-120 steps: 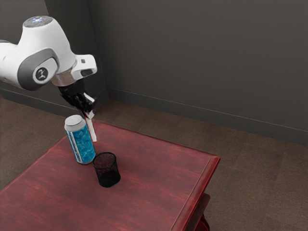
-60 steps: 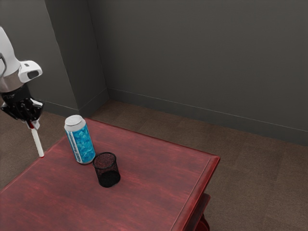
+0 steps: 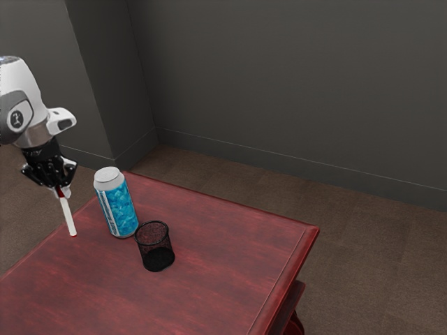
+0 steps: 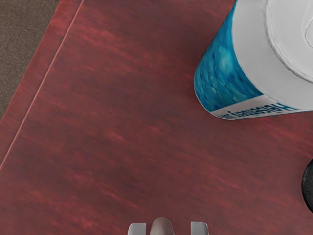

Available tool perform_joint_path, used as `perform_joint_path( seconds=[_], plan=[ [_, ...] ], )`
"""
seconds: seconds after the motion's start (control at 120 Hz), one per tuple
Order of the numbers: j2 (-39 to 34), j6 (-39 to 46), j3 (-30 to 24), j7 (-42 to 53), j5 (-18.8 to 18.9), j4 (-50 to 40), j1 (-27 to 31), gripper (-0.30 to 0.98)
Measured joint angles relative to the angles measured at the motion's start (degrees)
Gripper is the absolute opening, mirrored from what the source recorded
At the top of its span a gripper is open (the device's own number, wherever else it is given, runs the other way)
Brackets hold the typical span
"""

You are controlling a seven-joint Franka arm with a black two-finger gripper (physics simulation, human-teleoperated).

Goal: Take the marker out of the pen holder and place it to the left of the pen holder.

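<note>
You have the marker (image 3: pixel 68 215) out of the pen holder and pinched in the gripper (image 3: pixel 63 192), one finger (image 4: pixel 137 229) on each side of it. It hangs below the hand, close to upright, with the same slight slant in the exterior view as the can (image 3: pixel 120 209). Its red upper part is up at the fingertips, and the white length points down. In that view the marker is toward the exterior view's left, near the can, and its lower end appears against the red table (image 3: pixel 209 269), inside the edge. You cannot tell exactly how much space there is under it. The pen holder (image 3: pixel 154 244), a round black mesh cup, stands upright on the table, on the exterior view's right of the can and just beside it; you cannot tell whether the two touch. The can is upright too, blue with a pale top and a white printed strip, and it stands between the marker and the pen holder as the exterior view has them. Beyond the table you see a brown floor (image 3: pixel 377 258) and a dark grey wall (image 3: pixel 279 84).
</note>
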Motion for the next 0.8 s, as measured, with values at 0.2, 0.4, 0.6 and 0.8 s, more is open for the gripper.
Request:
perform_joint_path(
  seconds=[0.2, 0.4, 0.6, 0.8],
  plan=[
    [2.1, 2.6, -0.1, 1.2, -1.0, 0.2, -0.1, 0.07],
    [2.6, 3.6, -0.3, 2.8, -1.8, 0.3, -0.1, 0.44],
    [-2.7, 3.8, -0.4, 4.0, -1.8, 3.1, -0.8, 0.59],
    [-0.9, -3.0, -0.2, 3.4, -1.2, 19.7, -9.6, 0.65]
  ],
)
